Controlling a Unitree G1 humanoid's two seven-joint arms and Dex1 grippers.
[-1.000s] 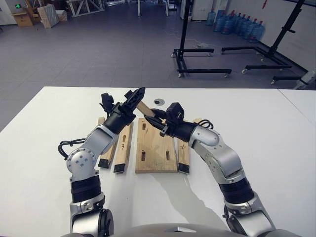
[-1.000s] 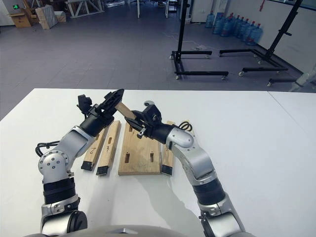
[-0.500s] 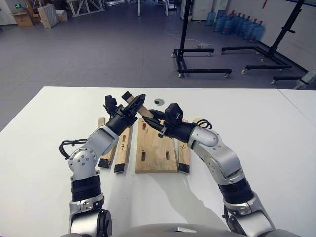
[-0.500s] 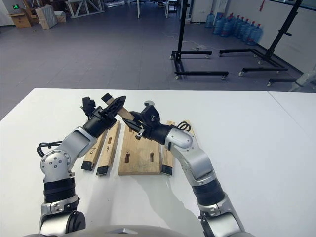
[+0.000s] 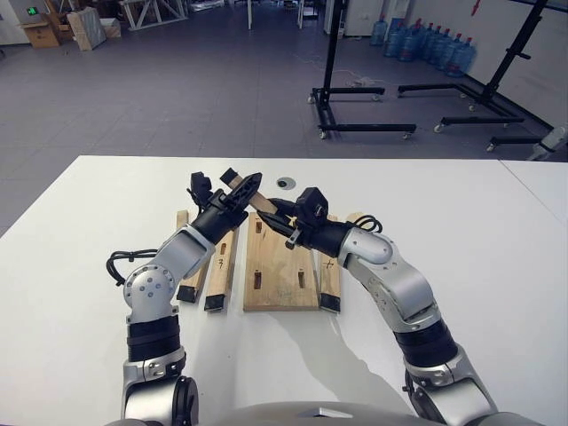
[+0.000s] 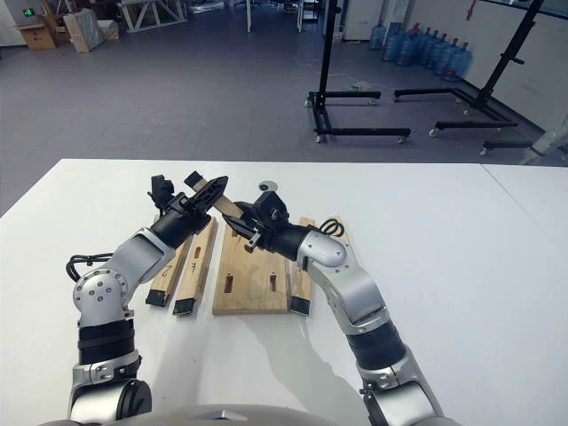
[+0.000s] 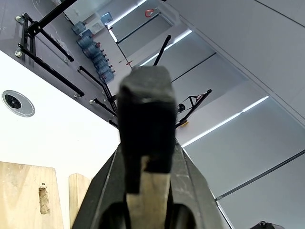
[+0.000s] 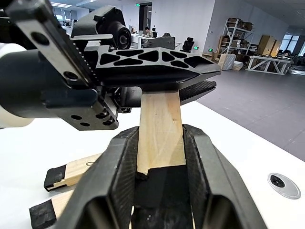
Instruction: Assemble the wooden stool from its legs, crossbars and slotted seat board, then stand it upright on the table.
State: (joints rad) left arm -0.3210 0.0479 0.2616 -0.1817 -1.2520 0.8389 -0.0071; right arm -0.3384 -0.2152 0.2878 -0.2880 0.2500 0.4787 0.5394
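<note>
Though faint, pencilled mark on leg

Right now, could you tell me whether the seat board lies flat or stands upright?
Flat: the seat board lies on the table, slots facing up.

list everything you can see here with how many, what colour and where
table: one, white, under everything
seat board: one, pale wood with slots, flat mid-table
flat legs: at least four, pale wood with black ends, two left of the seat board, two right
raised leg: one, pale wood with a black end, held above the table
grommet: one, grey, in the table beyond the board
stands: several, black, on the floor behind
water bottles: a cluster, blue, far right
boxes: a few, brown, far left
left gripper: black, shut on the raised leg
right gripper: black, shut on the raised leg
</note>
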